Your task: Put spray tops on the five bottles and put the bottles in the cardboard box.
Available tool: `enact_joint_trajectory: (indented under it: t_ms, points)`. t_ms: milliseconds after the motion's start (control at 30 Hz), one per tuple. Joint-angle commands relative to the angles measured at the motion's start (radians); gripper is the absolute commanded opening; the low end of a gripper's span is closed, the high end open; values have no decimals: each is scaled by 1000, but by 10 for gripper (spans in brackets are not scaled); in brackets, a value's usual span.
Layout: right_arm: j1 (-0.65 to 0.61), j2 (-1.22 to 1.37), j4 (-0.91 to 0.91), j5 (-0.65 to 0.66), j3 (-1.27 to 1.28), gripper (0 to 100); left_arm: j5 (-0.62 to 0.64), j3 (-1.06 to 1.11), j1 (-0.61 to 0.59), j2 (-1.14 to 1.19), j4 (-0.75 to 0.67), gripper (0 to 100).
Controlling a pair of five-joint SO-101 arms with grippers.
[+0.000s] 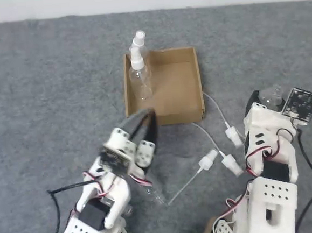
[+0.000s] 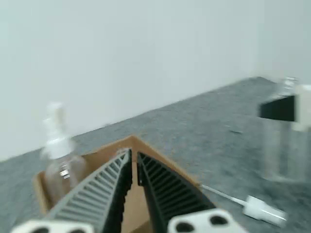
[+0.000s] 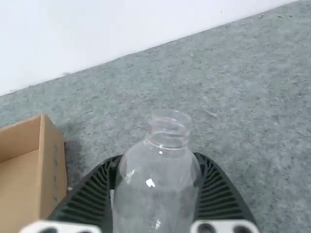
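1. High view: the cardboard box (image 1: 190, 100) sits open on the grey bench (image 1: 45, 76). Two capped bottles stand in its far left corner, one (image 1: 140, 77) in front of the other (image 1: 140, 42). The left gripper (image 1: 148, 117) is pressed together on nothing, at the box's near left corner. To the right of the box, the right gripper (image 1: 267, 101) pinches an uncapped bottle (image 1: 273, 94) upright. Three loose spray tops (image 1: 208, 160) lie between the box and the right arm.
2. Left wrist view: the left gripper (image 2: 134, 162) has its ribbed fingers almost touching. The box (image 2: 43, 191) lies behind it with a capped bottle (image 2: 60, 167) inside, and one spray top (image 2: 260, 209) lies on the bench.
3. Right wrist view: the right gripper (image 3: 159, 167) clamps the clear bottle (image 3: 158, 189) from both sides, its neck open. A box corner (image 3: 26, 179) is nearby.
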Motion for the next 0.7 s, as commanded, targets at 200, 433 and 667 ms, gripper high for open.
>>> enact_joint_trajectory:
  t_ms: [200, 433, 667]
  points:
    - [42, -33, -28, -41, -21, 61, -58, -65, 152, -12, -9, 14]
    - [50, -33, -28, -66, -23, 61, -58, -90, 207, -12, 68, 15]
    - [50, -33, -28, -66, -23, 61, -63, -101, 222, -11, 101, 15]
